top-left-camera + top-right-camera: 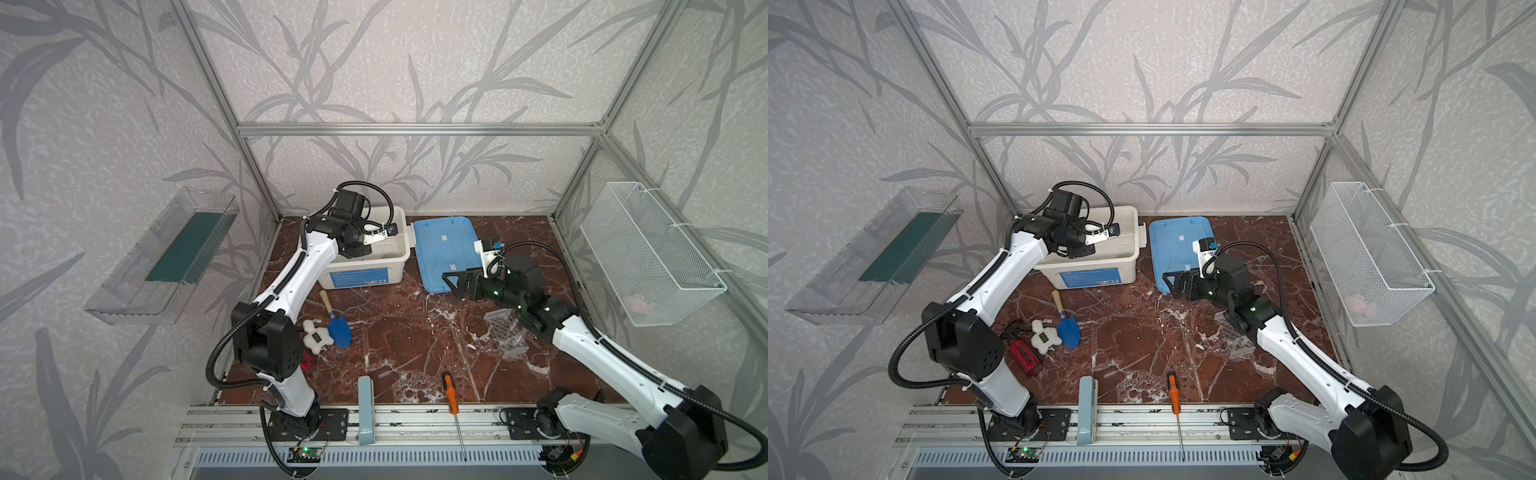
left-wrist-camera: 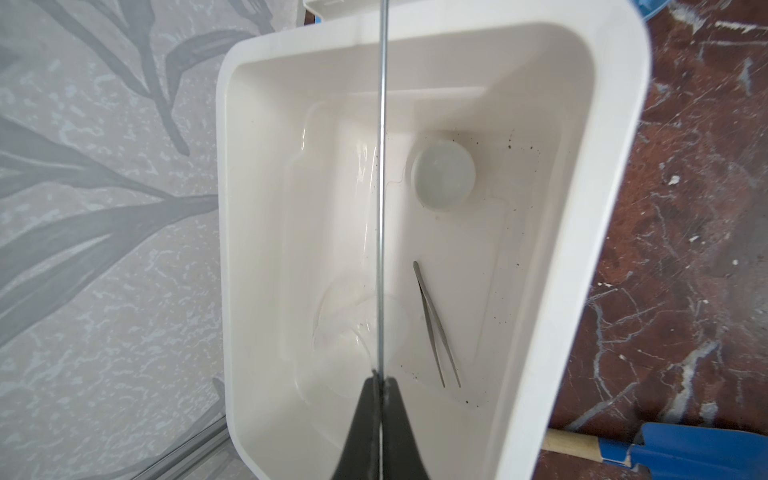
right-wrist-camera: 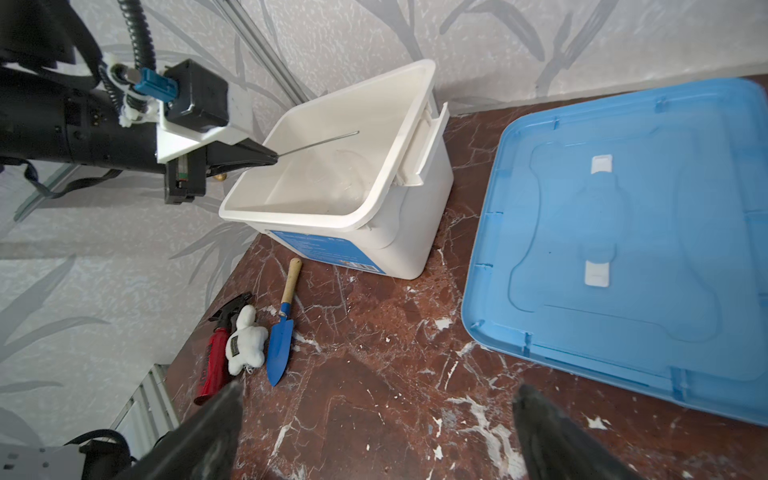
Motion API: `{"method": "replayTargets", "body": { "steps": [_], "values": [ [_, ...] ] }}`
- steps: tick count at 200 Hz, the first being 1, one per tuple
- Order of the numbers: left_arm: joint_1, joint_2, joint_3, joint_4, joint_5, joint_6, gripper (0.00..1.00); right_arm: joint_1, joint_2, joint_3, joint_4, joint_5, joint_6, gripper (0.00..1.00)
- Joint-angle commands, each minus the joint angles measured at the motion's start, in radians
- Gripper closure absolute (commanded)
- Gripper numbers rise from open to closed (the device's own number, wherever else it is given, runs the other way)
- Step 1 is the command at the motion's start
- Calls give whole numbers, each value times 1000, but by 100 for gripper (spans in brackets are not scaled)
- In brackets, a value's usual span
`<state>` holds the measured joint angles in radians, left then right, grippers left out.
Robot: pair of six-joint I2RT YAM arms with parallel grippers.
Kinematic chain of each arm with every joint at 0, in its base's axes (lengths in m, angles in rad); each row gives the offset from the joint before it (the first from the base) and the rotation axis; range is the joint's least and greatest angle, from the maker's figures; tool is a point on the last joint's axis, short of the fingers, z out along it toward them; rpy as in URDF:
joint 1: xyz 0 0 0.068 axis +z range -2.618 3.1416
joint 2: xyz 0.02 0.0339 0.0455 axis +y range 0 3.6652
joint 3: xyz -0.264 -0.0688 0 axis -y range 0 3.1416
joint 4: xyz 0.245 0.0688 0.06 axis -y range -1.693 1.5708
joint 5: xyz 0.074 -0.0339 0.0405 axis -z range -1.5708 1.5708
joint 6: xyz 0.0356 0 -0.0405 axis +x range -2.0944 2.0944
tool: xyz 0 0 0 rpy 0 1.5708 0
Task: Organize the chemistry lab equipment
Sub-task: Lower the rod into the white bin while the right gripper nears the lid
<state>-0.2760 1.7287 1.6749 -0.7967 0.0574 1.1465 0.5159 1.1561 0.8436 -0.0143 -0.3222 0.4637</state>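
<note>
Above bin (image 3: 415,232), tool (image 3: 272,159) pinching rod (image 3: 320,143); label (image 3: 320,249) illegible

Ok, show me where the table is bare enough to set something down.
Widest bare patch: mid-table marble, bordered by the blue trowel, the honeycomb rack, the white bin and the orange screwdriver. Crowded: the left edge, where trowel, white plush and red bottle cluster.

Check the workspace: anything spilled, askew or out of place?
Dark specks dot the floor of the white bin near the tweezers, like spilled dirt. The orange-handled screwdriver overhangs the front edge of the table, shaft across the rail.
</note>
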Motion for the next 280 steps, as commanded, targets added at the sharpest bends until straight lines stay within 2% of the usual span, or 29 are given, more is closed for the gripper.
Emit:
{"method": "replayTargets", "body": {
  "steps": [1, 37, 62, 83, 125, 161, 260, 280],
  "values": [
    [26, 59, 29, 4, 49, 96, 100, 5, 70, 86, 88, -138, 26, 1],
    [54, 99, 34, 19, 94, 111, 100, 61, 209, 235, 43, -135, -8, 0],
    [65, 127, 11, 20, 101, 147, 100, 71, 287, 300, 36, -116, 27, 1],
    [96, 150, 8, 5, 167, 130, 100, 72, 329, 332, 30, -112, 43, 1],
    [100, 186, 12, 0, 167, 143, 100, 78, 389, 395, -10, -121, 37, 2],
    [104, 217, -17, 62, 155, 126, 100, 95, 429, 465, -77, -104, 23, 2],
    [102, 290, -104, 154, 146, 84, 100, 101, 496, 511, -90, -106, 33, 2],
    [100, 294, -108, 165, 136, 82, 97, 101, 509, 511, -82, -112, 43, 2]
  ]
}}
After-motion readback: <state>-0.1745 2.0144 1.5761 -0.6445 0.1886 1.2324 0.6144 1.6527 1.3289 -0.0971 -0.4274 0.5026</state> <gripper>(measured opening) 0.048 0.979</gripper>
